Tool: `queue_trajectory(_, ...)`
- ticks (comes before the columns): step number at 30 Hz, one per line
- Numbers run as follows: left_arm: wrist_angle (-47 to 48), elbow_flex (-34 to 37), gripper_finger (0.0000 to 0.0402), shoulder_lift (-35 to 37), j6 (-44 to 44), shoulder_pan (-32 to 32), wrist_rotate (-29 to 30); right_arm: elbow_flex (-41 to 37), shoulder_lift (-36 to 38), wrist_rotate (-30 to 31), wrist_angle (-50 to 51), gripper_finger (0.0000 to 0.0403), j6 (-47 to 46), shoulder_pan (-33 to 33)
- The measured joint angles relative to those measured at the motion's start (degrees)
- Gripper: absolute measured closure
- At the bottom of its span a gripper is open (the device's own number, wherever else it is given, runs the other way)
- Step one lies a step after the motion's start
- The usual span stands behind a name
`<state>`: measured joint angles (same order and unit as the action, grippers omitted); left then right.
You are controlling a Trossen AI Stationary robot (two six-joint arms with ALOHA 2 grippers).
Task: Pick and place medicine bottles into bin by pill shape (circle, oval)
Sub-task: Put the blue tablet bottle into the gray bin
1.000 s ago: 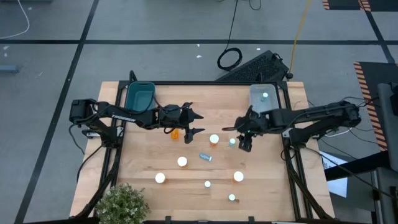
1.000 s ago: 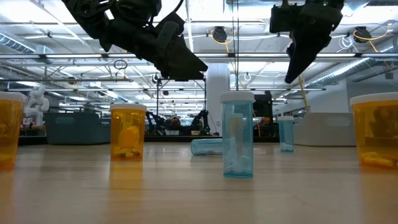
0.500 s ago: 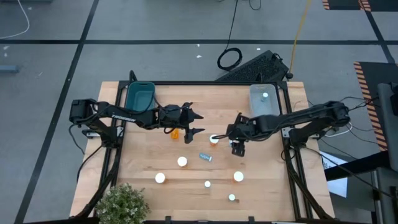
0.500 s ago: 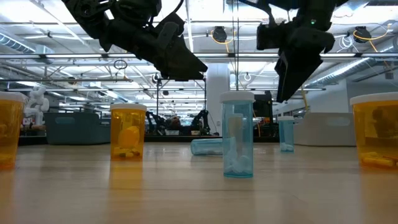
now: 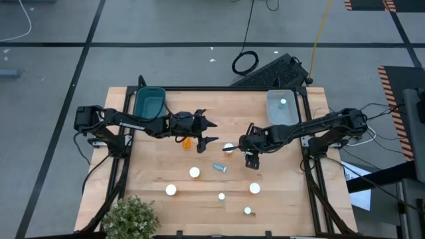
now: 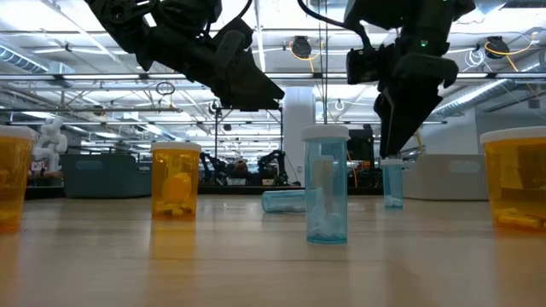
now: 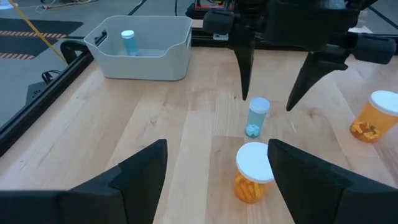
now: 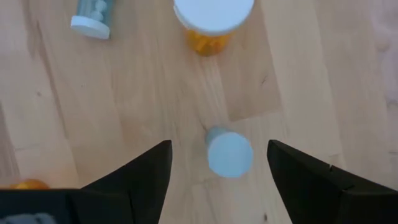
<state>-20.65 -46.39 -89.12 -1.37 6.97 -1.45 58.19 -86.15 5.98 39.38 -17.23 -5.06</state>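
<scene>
- Blue bottle (image 7: 257,117): a small upright cylinder with clear pale-blue walls, a white round cap and white pills at its bottom. It stands on the table (image 5: 279,192) near the centre, directly under the right gripper (image 5: 251,159).
- Right gripper: its two dark tapered fingers are spread wide and point down, one on each side of the blue bottle and above it, not touching it. It holds nothing. In the right wrist view the bottle's cap (image 8: 229,152) sits between the fingers.
- Orange bottle (image 7: 251,173): a translucent amber body with a broad white cap, upright, just beside the blue bottle at about 9 o'clock in the high view.
- A blue bottle on its side (image 5: 219,167) lies at about 7 o'clock from the orange one, well apart from the gripper.
- Other capped bottles stand toward the near edge, spaced apart: (image 5: 194,172), (image 5: 170,190), (image 5: 222,196), (image 5: 254,188), (image 5: 248,211).
- Left gripper (image 5: 210,131): its fingers are spread and empty, hovering left of centre. A small orange bottle (image 5: 186,141) lies below the arm.
- Table: pale wood planks with a smooth grain, edged by a dark frame.
- Grey bin (image 7: 168,43): a smooth plastic tub with rounded corners at the far right corner, with one blue bottle (image 7: 128,42) inside.
- Teal bin (image 5: 149,101): a similar tub at the far left corner.
- Bare wood lies open between the right gripper and the grey bin.
- A plant (image 5: 131,218) sits at the near left corner.
</scene>
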Motion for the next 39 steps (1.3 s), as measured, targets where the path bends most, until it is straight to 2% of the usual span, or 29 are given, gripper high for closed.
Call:
queue_trajectory(5, 0.1, 0.0, 0.0124, 0.0, 0.0, 0.0, 0.0, -0.4, 0.0, 0.0, -0.8, 0.0152, 0.0, 0.8)
queue_trajectory(11, 0.4, 0.0, 0.0124, 0.0, 0.0, -0.1, 0.0, -2.6, 0.0, -0.6, -1.8, 0.0175, 0.1, 1.8)
queue_trajectory(15, 0.4, 0.0, 0.0124, 0.0, -0.2, -0.3, 0.0, -4.1, 0.0, -3.2, -3.8, 0.0197, 0.1, 2.5)
queue_trajectory(28, 0.2, 0.0, 0.0124, 0.0, -0.3, -0.3, 0.0, -4.5, 0.0, -3.1, -4.9, 0.0291, 0.4, 3.2)
queue_trajectory(34, 0.0, 0.0, 0.0124, 0.0, -0.2, -0.5, 0.0, -4.5, 1.5, -3.2, -4.7, 0.0281, 1.6, 3.2)
queue_trajectory(39, -0.7, 0.0, 0.0124, 0.0, -0.3, -1.1, 0.0, -4.5, 5.8, -3.3, -3.6, 0.0276, 3.0, 4.4)
